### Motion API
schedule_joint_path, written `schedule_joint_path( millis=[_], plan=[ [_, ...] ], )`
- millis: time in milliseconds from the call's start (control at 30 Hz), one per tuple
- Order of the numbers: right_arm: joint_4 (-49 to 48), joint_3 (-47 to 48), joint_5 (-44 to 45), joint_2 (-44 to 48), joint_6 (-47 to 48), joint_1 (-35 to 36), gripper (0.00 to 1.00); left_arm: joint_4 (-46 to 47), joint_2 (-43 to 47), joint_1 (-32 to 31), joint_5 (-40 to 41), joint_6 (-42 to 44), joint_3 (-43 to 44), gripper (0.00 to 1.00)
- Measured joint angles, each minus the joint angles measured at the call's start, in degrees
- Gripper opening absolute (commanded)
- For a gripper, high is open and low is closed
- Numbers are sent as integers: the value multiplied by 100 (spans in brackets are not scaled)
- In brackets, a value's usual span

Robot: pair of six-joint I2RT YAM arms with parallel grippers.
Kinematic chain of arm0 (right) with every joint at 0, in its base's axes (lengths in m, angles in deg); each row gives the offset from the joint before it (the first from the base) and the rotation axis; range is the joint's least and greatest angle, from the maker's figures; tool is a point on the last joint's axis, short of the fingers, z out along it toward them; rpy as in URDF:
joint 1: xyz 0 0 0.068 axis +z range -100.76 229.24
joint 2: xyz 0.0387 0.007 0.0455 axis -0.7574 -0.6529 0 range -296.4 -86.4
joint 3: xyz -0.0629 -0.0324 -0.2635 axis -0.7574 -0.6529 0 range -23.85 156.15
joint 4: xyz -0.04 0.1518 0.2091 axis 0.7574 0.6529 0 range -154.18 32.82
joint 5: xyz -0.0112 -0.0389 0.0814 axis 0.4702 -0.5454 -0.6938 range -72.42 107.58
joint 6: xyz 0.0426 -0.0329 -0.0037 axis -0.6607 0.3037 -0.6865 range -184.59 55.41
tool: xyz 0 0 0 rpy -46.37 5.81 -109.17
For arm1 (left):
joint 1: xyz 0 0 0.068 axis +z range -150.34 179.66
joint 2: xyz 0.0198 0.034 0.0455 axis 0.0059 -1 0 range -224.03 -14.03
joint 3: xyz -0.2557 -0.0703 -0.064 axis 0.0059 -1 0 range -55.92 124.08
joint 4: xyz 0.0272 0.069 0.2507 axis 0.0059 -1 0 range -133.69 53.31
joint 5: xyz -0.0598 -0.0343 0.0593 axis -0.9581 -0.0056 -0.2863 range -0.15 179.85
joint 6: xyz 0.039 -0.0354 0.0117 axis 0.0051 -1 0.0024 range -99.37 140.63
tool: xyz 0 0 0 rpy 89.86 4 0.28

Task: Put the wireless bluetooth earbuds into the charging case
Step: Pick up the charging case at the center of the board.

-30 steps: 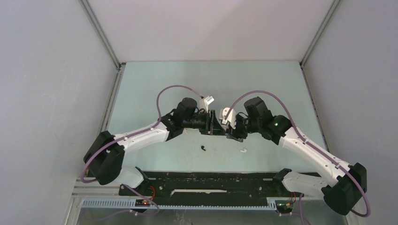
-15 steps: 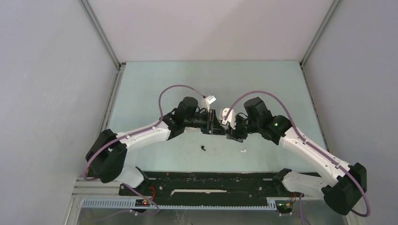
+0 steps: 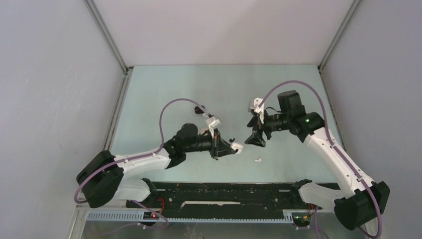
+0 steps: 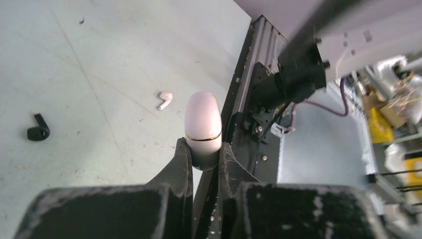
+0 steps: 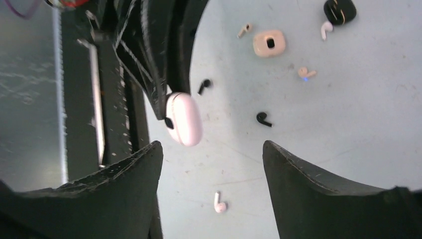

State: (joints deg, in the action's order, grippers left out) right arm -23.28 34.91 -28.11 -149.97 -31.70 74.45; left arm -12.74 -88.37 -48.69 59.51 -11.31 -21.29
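At mid-desk, the handover is over: the left side has the case alone

Half a second ago both arms met nose to nose over the middle of the desk (image 3: 174, 89). Now the left arm (image 3: 149, 157) has shifted only slightly toward the near edge. The right arm (image 3: 328, 144) has risen a little, but the two claws are still close together.

My left claw (image 4: 203, 157) is pressed tight on the lower end of the charging case (image 4: 202, 122), a pale pebble with a thin gold seam. The case's rounded end points outward, and it appears lifted clear of the desk. My right claw (image 5: 211, 164) has let go. Its fingers stand spread wide with nothing between them, facing the case across a gap.

The seam looks closed to me, so I judge the lid must be opened before anything goes in. Neither claw holds a bud.

The earbuds all lie loose on the desk. A white earbud (image 4: 164, 99) sits near the case's tip, and a black earbud (image 4: 37, 130) lies well off to one side. My right wrist camera shows more pale buds (image 5: 306, 73) farther out, near a beige case (image 5: 269, 43) and a black case (image 5: 340, 11). The free right claw is my candidate for working the lid or fetching a bud.
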Motion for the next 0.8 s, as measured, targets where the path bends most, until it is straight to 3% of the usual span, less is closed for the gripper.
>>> schedule_joint_path(
  millis=[167, 300, 467, 800],
  plan=[
    [555, 468, -710, -192, 160, -260, 61, 2194, 216, -260, 149, 931, -1303, 2],
    [940, 479, -590, -293, 302, 195, 57, 3650, -70, -273, 177, 1593, -1856, 2],
    [1078, 479, -76, -437, 315, 883, 56, 5174, -686, -275, 170, 1749, -2061, 2],
    [927, 479, 387, -1084, 310, 1113, 52, 6109, -925, -291, 162, 1742, -2061, 3]
  ],
)
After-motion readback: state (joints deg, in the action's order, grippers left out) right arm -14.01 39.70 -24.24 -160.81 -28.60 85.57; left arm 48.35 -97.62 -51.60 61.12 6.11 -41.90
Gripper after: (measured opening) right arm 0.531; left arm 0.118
